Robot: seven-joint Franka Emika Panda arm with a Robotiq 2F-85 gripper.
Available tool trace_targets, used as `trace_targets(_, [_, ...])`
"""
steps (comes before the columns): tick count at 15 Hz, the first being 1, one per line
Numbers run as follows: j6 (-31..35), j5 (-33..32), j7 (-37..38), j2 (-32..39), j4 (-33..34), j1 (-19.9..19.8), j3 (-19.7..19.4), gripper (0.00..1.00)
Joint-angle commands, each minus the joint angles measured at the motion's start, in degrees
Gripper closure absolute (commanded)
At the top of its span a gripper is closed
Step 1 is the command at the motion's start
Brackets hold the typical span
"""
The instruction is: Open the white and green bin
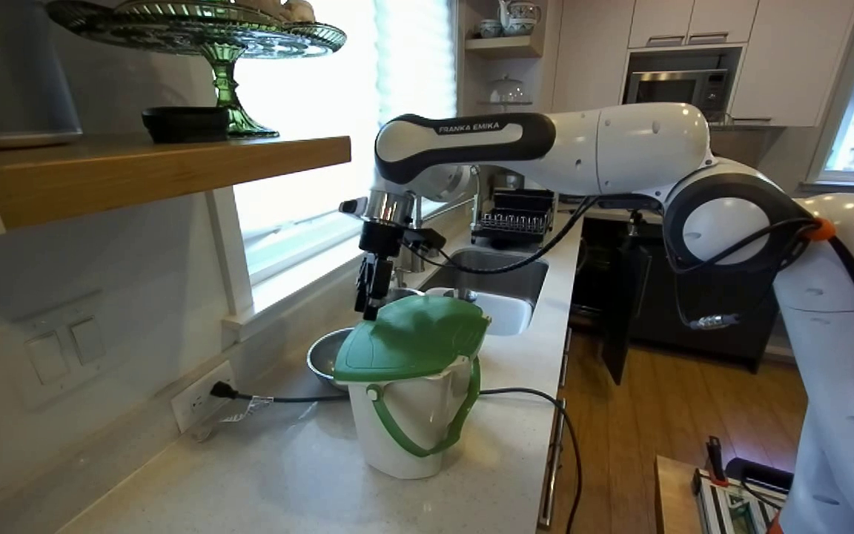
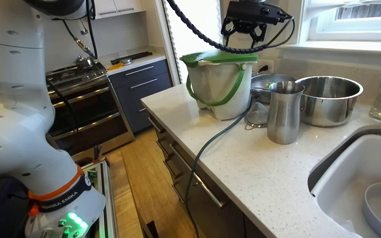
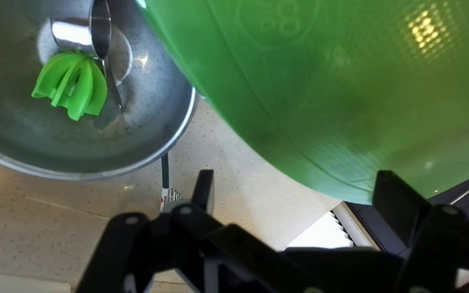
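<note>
Okay, starting at the left in an exterior view, I see a wooden shelf (image 1: 175, 174) high up on the near side, carrying a green glass cake stand (image 1: 224, 85) and a small dark dish (image 1: 184, 124). Lower down, a black plug (image 1: 224, 390) sits in a wall outlet (image 1: 193, 408). Its cord (image 1: 301, 400) runs to the right along the desk (image 1: 271, 475). Next along is a metal bowl (image 1: 321, 357) (my wrist camera shows a bright green ribbed piece (image 3: 84, 89) and a metal cup (image 3: 71, 34) lying inside it). After that I have my gripper (image 3: 295, 179), pointing down, its fingers (image 3: 204, 189) spread wide. In the wrist view one finger overlaps the edge of the green lid (image 1: 412, 337) and the other shows over the desk; I cannot tell whether either touches the lid. Just right of the fingers and a little nearer, the white and green bin (image 1: 397, 426) stands upright on the desk, hiding part of the metal bowl. Its lid is closed in both exterior views, and its green handle (image 1: 427, 451) hangs down in a loop. Farther off to the right I have the sink (image 1: 527, 278), with a dark dish rack (image 1: 514, 215) beyond it. On the right, the white arm (image 1: 649, 152) reaches left to hold the gripper above the desk.
</note>
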Motion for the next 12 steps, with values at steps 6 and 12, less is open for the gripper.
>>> trace_targets(6, [-7.94, 2.65, 13.27, 5.99, 7.74, -2.91, 2.72, 0.0])
trace_targets(12, [-16.89, 4.23, 22.11, 9.54, 14.11, -4.69, 3.87, 0.0])
